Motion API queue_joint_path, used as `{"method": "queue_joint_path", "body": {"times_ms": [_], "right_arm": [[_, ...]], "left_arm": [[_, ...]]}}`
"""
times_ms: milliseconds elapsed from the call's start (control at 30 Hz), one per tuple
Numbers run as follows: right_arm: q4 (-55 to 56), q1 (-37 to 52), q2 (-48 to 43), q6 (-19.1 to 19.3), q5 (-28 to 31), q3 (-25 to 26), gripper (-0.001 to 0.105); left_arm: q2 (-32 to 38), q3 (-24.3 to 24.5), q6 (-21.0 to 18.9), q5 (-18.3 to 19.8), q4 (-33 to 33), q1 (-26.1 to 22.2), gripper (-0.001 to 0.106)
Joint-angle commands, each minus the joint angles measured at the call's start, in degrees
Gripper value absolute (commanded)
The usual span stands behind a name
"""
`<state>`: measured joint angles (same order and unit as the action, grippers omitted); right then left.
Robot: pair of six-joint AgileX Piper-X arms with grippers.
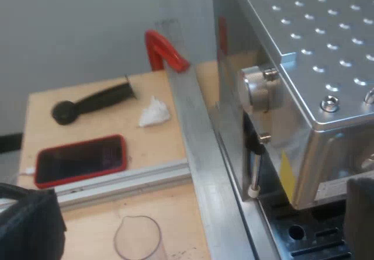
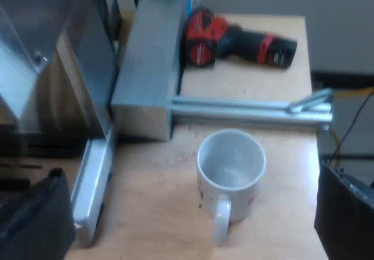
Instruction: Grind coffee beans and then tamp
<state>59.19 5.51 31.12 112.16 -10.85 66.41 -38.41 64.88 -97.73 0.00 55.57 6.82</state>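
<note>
I am watching the boxy silver espresso machine (image 1: pixel 310 55), its top plate dotted with dimples, sitting on the pale wooden counter (image 1: pixel 175 201).

The left gripper (image 1: pixel 196 213) is hovering off the machine's knob side with its black fingers spread wide and nothing between them. Below it a clear, spouted measuring glass (image 1: pixel 137 239) is standing upright and looking empty. An aluminium rail (image 1: pixel 193 131) is lying between the glass and the machine.

Farther from the machine, a black tool with a rounded end (image 1: pixel 93 101) is lying flat on the counter, and I cannot tell whether it is the tamper. A crumpled white tissue (image 1: pixel 154 111) is lying just beside it. A red-cased phone (image 1: pixel 80 159) is lying near them, and a red clamp (image 1: pixel 163 49) is standing close to the machine's side.

The right gripper (image 2: pixel 190 213) is hanging over the counter, its fingers also wide apart and carrying nothing. Under it a white ceramic mug (image 2: pixel 231 166) is standing upright, seemingly empty, near what I take to be the machine's flank. A red-and-black power driver (image 2: pixel 239 41) is lying well beyond the mug.

Judging from this, the job is looking barely begun. Neither gripper is holding anything, so both the grinding and the tamping are looking left to do.
</note>
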Motion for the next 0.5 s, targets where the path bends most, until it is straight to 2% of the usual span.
{"method": "queue_joint_path", "body": {"times_ms": [33,233,400,500], "right_arm": [[-0.1,0.2,-3.2,1.0,-0.1,0.6,0.085],[-0.2,0.2,-8.0,1.0,-0.1,-0.9,0.085],[-0.2,0.2,-18.0,0.8,0.3,-7.1,0.085],[-0.2,0.2,-21.7,-0.1,0.3,-9.0,0.085]], "left_arm": [[2.3,0.3,-0.2,-2.6,0.3,1.0,0.105],[9.4,-1.5,-0.2,-4.1,0.3,1.0,0.105],[18.7,-7.5,-0.2,-4.5,0.6,1.0,0.105],[24.8,-10.4,-0.2,-4.5,2.3,1.0,0.105]]}}
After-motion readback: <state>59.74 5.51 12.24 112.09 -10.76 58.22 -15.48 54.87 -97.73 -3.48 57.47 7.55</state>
